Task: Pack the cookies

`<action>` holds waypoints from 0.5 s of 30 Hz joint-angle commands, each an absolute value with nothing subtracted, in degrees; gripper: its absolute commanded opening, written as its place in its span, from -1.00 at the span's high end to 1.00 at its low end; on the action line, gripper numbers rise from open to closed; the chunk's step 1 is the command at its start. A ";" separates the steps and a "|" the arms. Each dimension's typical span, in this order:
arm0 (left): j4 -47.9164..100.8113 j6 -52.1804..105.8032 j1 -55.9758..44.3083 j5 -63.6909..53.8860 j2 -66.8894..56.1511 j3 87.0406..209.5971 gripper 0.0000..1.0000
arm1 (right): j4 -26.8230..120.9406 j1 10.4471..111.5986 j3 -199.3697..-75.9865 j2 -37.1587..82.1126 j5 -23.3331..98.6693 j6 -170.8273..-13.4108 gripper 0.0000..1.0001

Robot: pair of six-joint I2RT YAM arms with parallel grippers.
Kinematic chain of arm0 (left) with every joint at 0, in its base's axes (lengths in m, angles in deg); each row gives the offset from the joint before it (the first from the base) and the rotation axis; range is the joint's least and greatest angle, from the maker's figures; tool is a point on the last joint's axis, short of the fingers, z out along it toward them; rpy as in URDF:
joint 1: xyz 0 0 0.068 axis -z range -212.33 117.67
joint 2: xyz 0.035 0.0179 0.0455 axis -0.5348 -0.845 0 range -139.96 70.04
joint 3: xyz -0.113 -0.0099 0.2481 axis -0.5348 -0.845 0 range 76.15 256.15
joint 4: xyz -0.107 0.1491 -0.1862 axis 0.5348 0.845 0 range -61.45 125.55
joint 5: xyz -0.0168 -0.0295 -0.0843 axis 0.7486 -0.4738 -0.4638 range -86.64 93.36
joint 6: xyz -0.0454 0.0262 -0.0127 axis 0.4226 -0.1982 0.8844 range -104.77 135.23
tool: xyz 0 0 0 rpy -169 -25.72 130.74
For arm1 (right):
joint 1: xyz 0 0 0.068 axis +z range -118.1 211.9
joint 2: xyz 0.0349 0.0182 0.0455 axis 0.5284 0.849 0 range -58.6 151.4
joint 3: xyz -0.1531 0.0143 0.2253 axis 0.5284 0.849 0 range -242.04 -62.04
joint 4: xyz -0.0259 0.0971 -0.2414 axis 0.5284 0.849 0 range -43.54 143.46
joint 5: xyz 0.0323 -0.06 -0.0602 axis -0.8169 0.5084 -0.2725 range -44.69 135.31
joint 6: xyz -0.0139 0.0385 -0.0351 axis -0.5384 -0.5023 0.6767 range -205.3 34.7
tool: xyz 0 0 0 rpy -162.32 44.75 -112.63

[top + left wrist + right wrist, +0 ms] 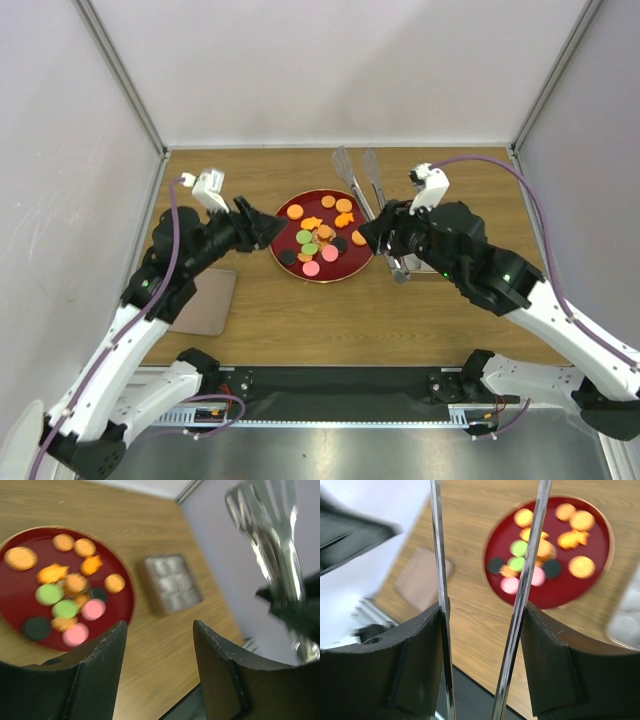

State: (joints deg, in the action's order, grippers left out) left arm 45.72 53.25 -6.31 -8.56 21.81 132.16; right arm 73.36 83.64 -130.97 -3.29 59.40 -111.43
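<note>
Cookies (322, 232): a loose cluster on the red plate (352, 258) at the middle of the table (300, 330). Most are round, in orange, green, pink and black, and a few are fish-shaped.
Left end effector (160, 627): jaws spread wide with nothing between them, just beside the plate's left rim.
Right end effector (483, 611): clamped on a pair of metal tongs (344, 168), one tong arm against each finger, at the plate's right rim.
Tin (172, 582): right of the plate and divided into compartments; its contents are too blurred to tell.
Handling: the cookies look light, thin, stiff and probably brittle, and some overlap.
Where to grip: pinching one gently across its edges with the tong tips looks best, outlying pieces first. A hard squeeze could crack or flip one.
</note>
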 commanded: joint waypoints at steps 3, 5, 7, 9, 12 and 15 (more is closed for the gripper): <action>65.90 37.57 -3.42 -0.26 29.67 132.32 -0.22 | 82.23 81.91 -134.29 3.61 61.66 -107.28 -0.15; 67.22 36.68 -3.15 0.89 31.71 130.47 -0.22 | 82.32 80.42 -133.15 6.33 59.13 -106.93 -0.11; 67.31 35.98 -3.07 0.99 34.86 128.11 -0.22 | 81.89 79.80 -131.75 7.92 57.97 -106.66 -0.06; 66.18 35.89 -3.07 0.64 37.16 126.43 -0.22 | 81.53 79.71 -130.95 10.55 56.91 -106.49 -0.04; 65.12 35.54 -3.15 0.63 40.41 123.62 -0.23 | 81.44 79.80 -130.34 13.89 56.03 -106.66 0.01; 65.29 36.23 -3.07 1.07 42.61 121.07 -0.25 | 81.53 79.62 -130.07 16.01 57.17 -107.19 0.01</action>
State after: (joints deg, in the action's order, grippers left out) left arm 65.57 37.62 -3.43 -0.15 41.35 122.91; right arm 82.30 79.73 -129.68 15.07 56.97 -107.70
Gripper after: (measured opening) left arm 0.620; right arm 0.499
